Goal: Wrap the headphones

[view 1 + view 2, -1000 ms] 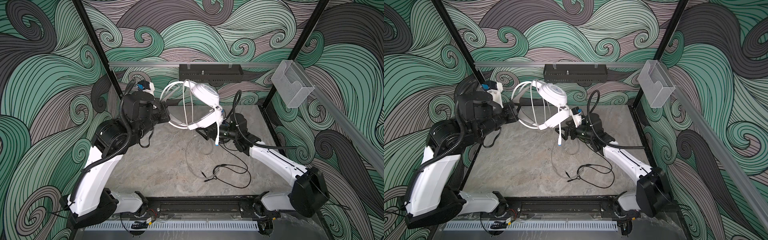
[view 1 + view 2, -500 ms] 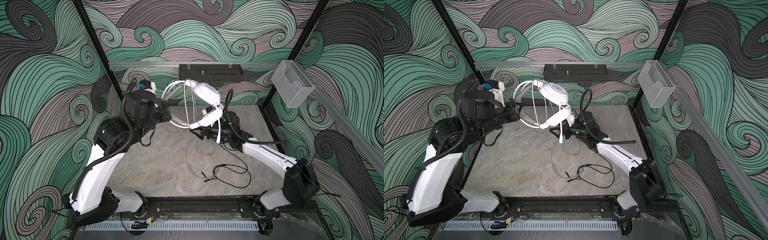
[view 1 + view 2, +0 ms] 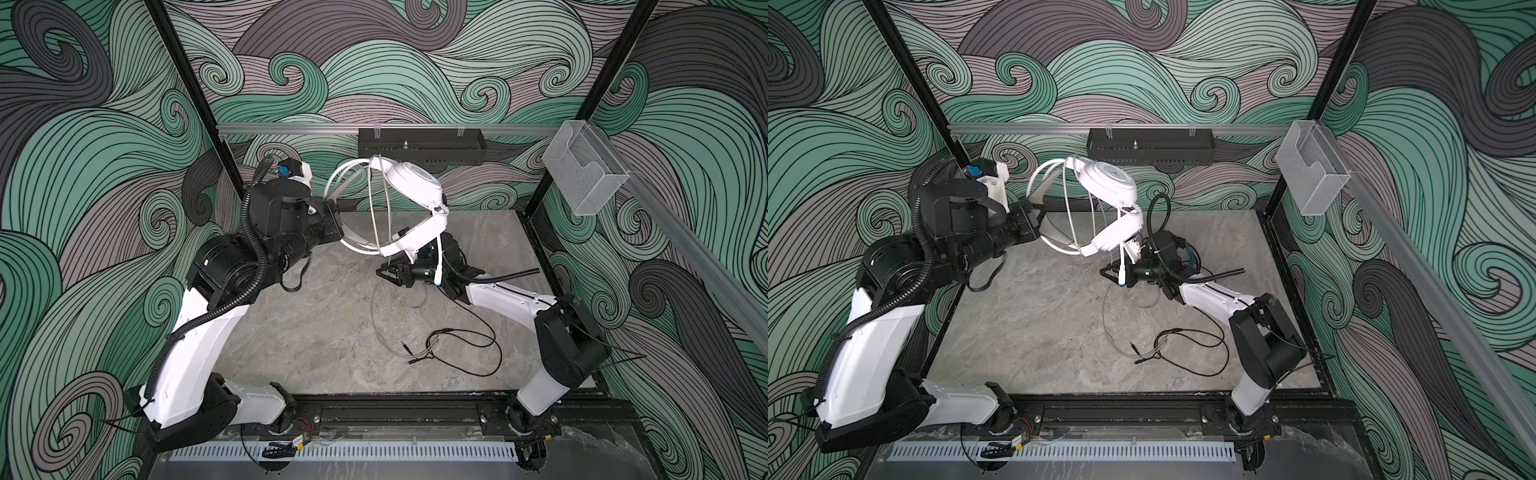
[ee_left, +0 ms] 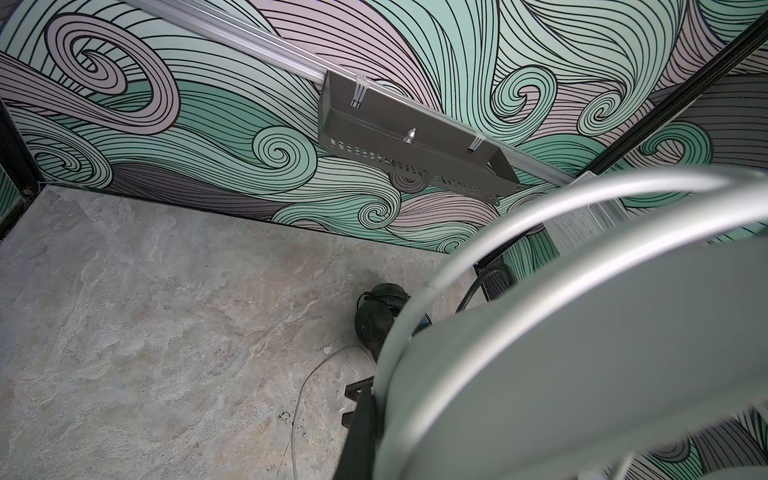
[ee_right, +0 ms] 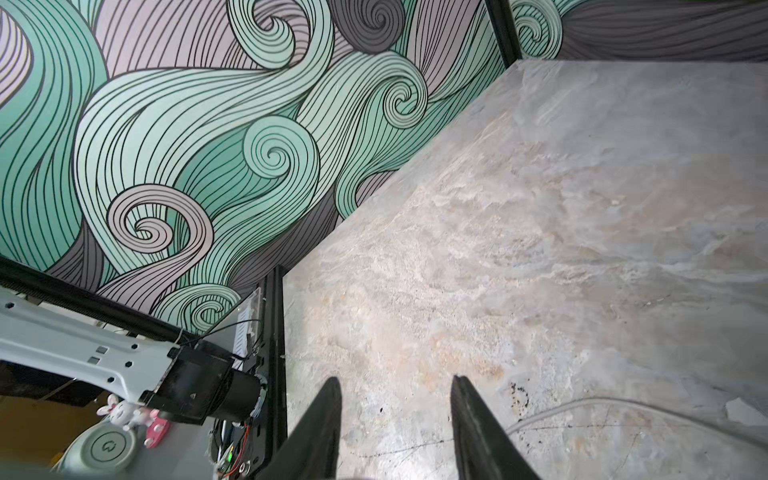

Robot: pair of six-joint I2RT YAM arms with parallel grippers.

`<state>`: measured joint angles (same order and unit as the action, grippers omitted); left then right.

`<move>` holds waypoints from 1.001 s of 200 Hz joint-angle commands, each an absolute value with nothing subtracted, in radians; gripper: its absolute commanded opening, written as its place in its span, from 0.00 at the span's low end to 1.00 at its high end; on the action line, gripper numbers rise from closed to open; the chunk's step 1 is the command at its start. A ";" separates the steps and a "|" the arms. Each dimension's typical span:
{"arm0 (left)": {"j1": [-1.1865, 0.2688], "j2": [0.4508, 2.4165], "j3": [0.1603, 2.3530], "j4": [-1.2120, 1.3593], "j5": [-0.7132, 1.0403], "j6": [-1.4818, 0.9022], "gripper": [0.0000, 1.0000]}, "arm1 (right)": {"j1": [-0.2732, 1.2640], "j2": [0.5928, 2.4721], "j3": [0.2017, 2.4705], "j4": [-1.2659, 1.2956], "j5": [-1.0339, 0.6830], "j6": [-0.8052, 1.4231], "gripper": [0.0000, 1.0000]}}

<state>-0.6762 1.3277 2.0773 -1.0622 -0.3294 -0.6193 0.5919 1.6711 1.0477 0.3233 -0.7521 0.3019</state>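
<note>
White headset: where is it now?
In both top views the white headset hangs in mid-air at back centre, band held in the left hand, below the black wall tray, right hand close by.

white headset (image 3: pixel 415 189): smooth glossy plastic. tabletop (image 3: pixel 316 332): matt, mottled stone-look. wall tray (image 3: pixel 419 145): black perforated metal, matt. bin (image 3: pixel 582 174): silver-grey metal mesh. rail (image 3: pixel 291 128): brushed metal. black headset (image 4: pixel 376 320): dim view, probably matt plastic.

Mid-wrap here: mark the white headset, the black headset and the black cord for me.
white headset (image 3: pixel 411 185): in a top view, on its upper ear cup.
black headset (image 4: pixel 374 324): left wrist view, on its ear cup.
black cord (image 3: pixel 500 356): in a top view, on its loop's outer bend.
</note>
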 commanded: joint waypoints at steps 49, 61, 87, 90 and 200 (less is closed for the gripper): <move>-0.667 1.328 2.124 -0.990 -0.323 -0.672 0.00 | 0.607 1.682 0.950 0.334 -0.767 0.255 0.31; -0.664 1.327 2.126 -0.991 -0.323 -0.672 0.00 | 0.607 1.682 0.937 0.330 -0.765 0.249 0.30; -0.658 1.324 2.121 -0.993 -0.329 -0.674 0.00 | 0.609 1.677 0.920 0.313 -0.761 0.232 0.22; -0.658 1.323 2.120 -0.994 -0.330 -0.675 0.00 | 0.608 1.675 0.919 0.309 -0.760 0.228 0.20; -0.475 1.306 1.842 -0.714 -0.294 -0.880 0.00 | 0.859 1.266 0.821 -0.188 -0.317 0.014 0.00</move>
